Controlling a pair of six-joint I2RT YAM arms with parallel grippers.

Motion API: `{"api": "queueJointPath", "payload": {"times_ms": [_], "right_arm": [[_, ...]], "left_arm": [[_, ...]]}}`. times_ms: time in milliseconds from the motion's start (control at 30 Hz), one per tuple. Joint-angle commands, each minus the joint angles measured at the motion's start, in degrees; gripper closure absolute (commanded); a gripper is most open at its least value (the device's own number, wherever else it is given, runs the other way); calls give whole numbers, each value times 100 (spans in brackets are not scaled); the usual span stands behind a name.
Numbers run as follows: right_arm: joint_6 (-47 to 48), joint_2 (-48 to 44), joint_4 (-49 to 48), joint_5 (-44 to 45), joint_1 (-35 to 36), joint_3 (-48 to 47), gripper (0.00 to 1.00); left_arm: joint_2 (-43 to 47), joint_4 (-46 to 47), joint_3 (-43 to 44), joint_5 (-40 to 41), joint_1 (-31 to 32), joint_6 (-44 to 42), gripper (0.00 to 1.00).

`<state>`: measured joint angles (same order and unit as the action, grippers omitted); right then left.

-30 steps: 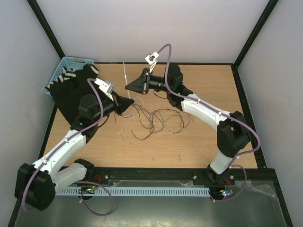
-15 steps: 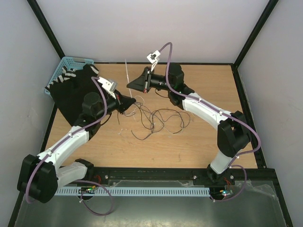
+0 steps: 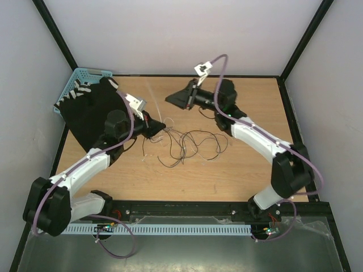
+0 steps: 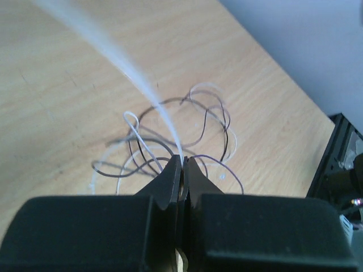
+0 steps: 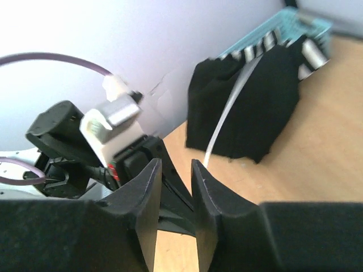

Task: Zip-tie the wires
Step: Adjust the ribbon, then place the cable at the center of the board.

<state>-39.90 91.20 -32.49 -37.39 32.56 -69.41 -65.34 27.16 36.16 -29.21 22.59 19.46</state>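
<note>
Wires gathered in zip tie, tangled lengths trailing over mid-table (image 3: 244, 164). Left gripper (image 4: 182, 164) pinching zip tie (image 4: 142, 85) by one end, near tangle. Right gripper (image 5: 173, 170) hanging beyond, jaws narrowly parted, gripping nothing. At most cinching remaining.

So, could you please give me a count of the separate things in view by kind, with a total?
Grippers: 2, the left gripper and the right gripper
White zip tie: 1, pinched in the left gripper
Wires: 1 tangle, strands too fine to count
Black cloth: 1
Blue basket: 1
Total: 6
</note>
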Motion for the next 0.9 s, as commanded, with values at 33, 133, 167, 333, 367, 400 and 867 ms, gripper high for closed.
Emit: {"api": "queueJointPath", "payload": {"times_ms": [33, 133, 167, 333, 367, 400, 867], "right_arm": [[152, -1227, -1003, 253, -540, 870, 54], [194, -1866, -994, 314, -1001, 1514, 46], [218, -2078, -970, 353, -1174, 1721, 44], [522, -3185, -158, 506, -2215, 2440, 42], [584, -3356, 6, 572, -2410, 2576, 41], [656, -3543, 137, 652, -2613, 2711, 41], [2396, -4037, 2478, 2526, -2979, 2358, 28]], "left_arm": [[-412, -448, 170, -86, 236, -7, 100], [-696, -448, 409, 68, 501, -62, 100], [-790, -446, 508, 140, 599, -86, 100], [-1563, -464, 1353, 506, 1221, -153, 100], [-1774, -465, 1593, 521, 1323, -148, 100], [-1962, -478, 1877, 522, 1414, -159, 100], [-4818, -2019, 7244, 382, 1792, -339, 100]]}}
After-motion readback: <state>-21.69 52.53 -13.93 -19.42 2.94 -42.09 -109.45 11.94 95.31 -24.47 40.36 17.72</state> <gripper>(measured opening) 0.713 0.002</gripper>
